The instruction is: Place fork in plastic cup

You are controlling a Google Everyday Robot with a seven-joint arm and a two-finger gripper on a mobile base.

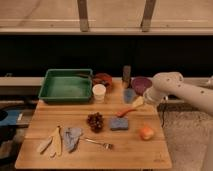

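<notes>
A wooden table (pixel 150 156) carries a crowd of things. The fork (pixel 98 144) lies flat near the front edge, left of centre, its tines pointing right, just beside a crumpled grey-blue cloth (pixel 73 137) with pale beige flat utensils (pixel 51 143) further left. Between the fork and the back row sit a bunch of dark grapes (pixel 95 121) and, to their right, a blue sponge (pixel 119 124). A round orange fruit (pixel 146 132) rests near the front right, and a slender orange piece (pixel 125 112) lies behind the sponge. The plastic cup (pixel 129 95) stands upright toward the back right, well apart from the fork. A white cup (pixel 99 93) is to its left, a purple bowl (pixel 141 84) just behind and right of it, and a dark upright container (pixel 127 73) behind it. A green tray (pixel 66 98) fills the back left corner, with a reddish item (pixel 103 80) at its right end. The white arm (pixel 180 90) reaches in from the right, bent downward at its wrist above the table's right side. The gripper (pixel 137 102) hangs just right of and in front of the plastic cup, near the orange piece, jaws spread and holding nothing.
</notes>
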